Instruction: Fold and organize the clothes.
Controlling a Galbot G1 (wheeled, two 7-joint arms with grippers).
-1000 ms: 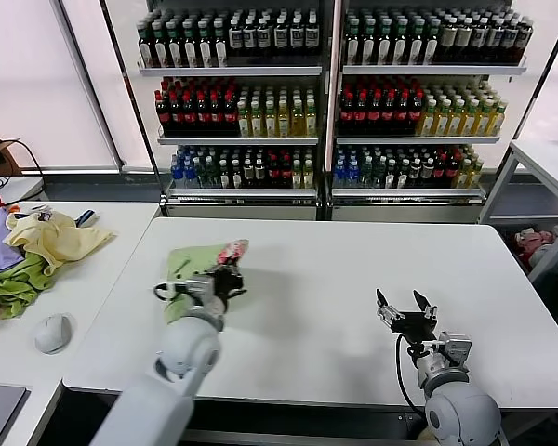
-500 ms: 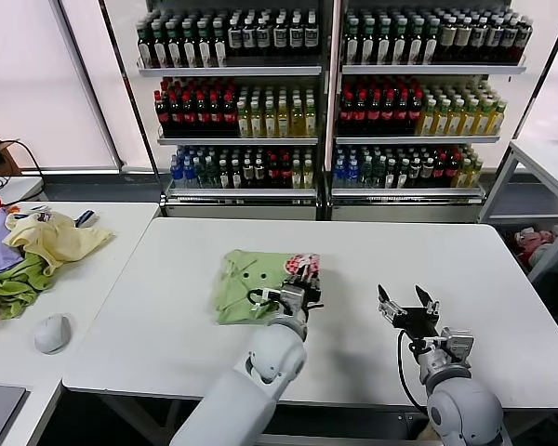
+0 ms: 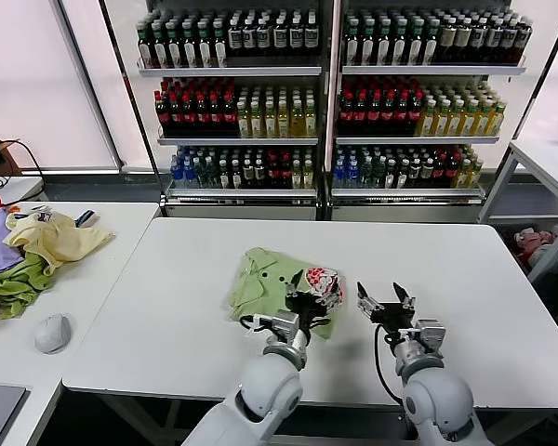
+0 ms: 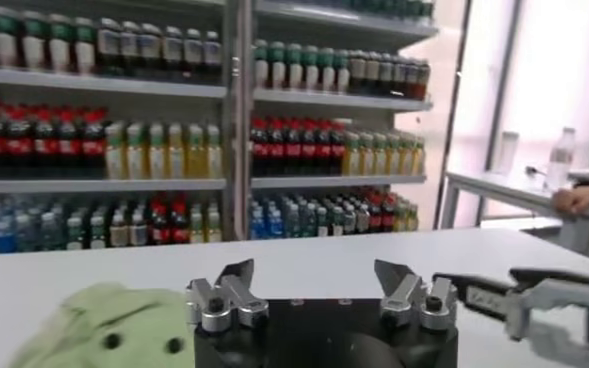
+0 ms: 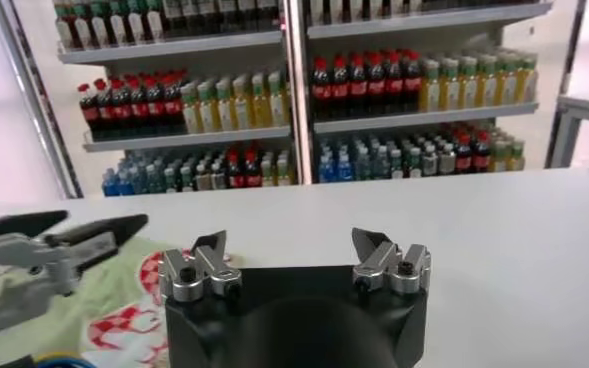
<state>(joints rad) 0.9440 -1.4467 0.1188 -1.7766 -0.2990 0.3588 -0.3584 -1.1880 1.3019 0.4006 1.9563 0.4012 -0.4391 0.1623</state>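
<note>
i see the tall glass-fronted drinks shelves (image 3: 325,93) filling the upper half of the head view, packed with rows of bottles. below them the wide white desk (image 3: 167,316) spans the middle of the frame. a second white side desk (image 3: 93,269) sits at the left edge, carrying a loose pile of pale yellow, purple and darker green garments (image 3: 33,251) and a small grey mouse (image 3: 52,332).

the light green short-sleeved shirt of thin fabric (image 3: 265,279) lies partly folded just left of the frame's centre, its red-and-white print patch (image 3: 324,279) on its right end, small buttons showing on the green.

my left gripper (image 3: 306,284) sits over the shirt's lower right part beside the patch, fingers spread wide and holding nothing. my right gripper (image 3: 383,299) is just right of the shirt above bare desk, fingers also spread wide and empty.
</note>
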